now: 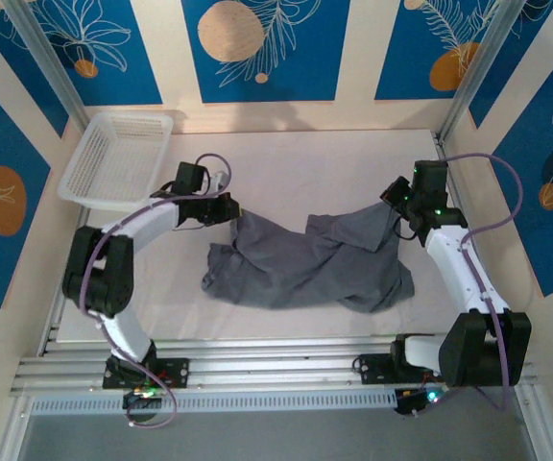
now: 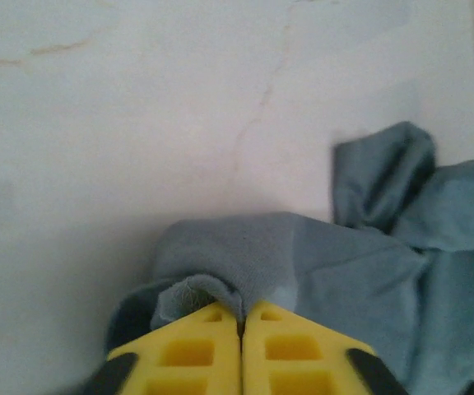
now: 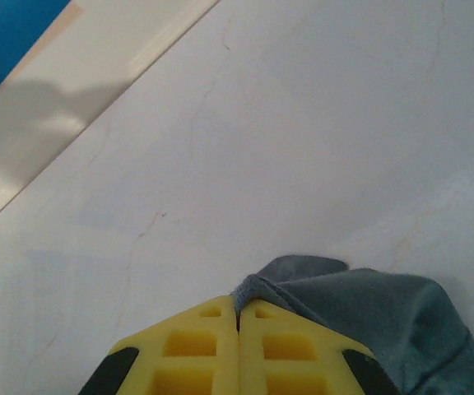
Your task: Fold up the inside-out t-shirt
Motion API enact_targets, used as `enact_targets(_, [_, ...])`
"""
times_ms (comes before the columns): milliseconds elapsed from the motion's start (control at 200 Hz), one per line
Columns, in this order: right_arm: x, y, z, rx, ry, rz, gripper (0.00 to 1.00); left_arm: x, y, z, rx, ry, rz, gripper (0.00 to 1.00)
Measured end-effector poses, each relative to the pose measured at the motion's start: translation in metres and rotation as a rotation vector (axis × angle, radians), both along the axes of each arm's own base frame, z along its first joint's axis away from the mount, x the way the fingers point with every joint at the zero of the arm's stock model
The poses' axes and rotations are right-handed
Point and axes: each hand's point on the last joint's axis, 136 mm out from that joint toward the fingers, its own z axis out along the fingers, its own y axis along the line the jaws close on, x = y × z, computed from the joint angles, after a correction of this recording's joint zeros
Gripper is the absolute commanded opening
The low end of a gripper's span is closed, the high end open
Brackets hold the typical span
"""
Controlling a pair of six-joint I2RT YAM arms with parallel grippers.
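The inside-out t-shirt point(image 1: 305, 264) lies rumpled and stretched across the middle of the white table, slate grey with deep folds. My left gripper point(image 1: 230, 209) holds its upper left corner; in the left wrist view the yellow fingers point(image 2: 189, 350) stand together with a fold of the t-shirt point(image 2: 245, 263) pinched at their tips. My right gripper point(image 1: 395, 204) holds the upper right corner, where the yellow fingers point(image 3: 295, 354) are pressed together on a hem of the t-shirt point(image 3: 369, 309). Both corners are lifted a little off the table.
A white mesh basket point(image 1: 115, 158) stands at the back left, close behind the left arm. Blue patterned walls close in the table point(image 1: 305, 168) on three sides. A metal rail point(image 1: 276, 360) runs along the near edge by the arm bases.
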Motion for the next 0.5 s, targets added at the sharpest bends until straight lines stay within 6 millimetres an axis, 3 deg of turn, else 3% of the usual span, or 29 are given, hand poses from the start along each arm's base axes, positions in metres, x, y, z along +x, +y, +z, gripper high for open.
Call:
enact_targets(140, [0.001, 0.006, -0.002, 0.002, -0.007, 0.016, 0.00, 0.016, 0.000, -0.025, 0.048, 0.008, -0.005, 0.35])
enact_targets(295, [0.000, 0.010, -0.004, 0.004, -0.006, 0.028, 0.00, 0.033, 0.002, -0.028, 0.095, -0.028, 0.000, 0.55])
enact_targets(420, [-0.003, 0.012, -0.005, 0.005, -0.006, 0.034, 0.00, 0.033, 0.015, -0.032, 0.173, -0.040, 0.019, 0.70])
enact_targets(500, [-0.004, 0.012, -0.004, 0.005, -0.011, 0.035, 0.00, 0.027, 0.023, -0.035, 0.207, -0.023, 0.046, 0.72])
